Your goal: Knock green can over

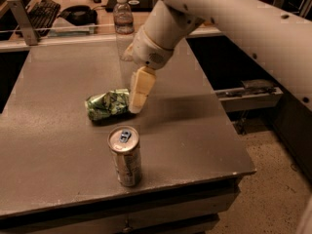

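Closest to the bench's (44,179) near edge, a slim silver-beige can (125,156) with a blue tab stands upright, roughly midway between the near corners. Behind it, around the middle of the bench, the green can (106,104) lies on its side, dented and crumpled. The gripper (138,92) points down and slants left, its cream tip against the can's right end; it is fully open. Farther back, by the far edge, a clear plastic bottle (123,19) stands upright. Beyond the far left corner sits a keyboard (42,9).
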You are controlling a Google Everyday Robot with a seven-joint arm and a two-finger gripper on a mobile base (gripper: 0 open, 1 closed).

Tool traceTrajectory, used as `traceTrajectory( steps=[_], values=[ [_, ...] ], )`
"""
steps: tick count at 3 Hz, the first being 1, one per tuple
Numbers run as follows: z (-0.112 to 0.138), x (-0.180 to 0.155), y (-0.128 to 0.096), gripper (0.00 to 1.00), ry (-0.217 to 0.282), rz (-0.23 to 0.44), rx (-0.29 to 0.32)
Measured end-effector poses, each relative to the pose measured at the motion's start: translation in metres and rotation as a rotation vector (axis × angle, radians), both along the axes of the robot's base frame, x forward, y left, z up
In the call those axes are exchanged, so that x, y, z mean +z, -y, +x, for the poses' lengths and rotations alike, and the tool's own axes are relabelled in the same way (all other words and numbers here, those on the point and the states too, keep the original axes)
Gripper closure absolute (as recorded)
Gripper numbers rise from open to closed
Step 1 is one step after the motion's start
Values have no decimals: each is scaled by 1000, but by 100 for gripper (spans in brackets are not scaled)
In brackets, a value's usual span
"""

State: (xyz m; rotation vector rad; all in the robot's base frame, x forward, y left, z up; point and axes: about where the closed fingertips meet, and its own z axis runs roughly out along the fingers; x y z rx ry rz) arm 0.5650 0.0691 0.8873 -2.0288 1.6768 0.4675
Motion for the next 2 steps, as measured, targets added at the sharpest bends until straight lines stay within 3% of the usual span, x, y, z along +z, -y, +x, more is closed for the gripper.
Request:
traceTrajectory(
  steps=[1,2],
  values=[
    [14,13,42,0,52,184,-82],
    [28,27,86,0,118,326,-157]
  ],
)
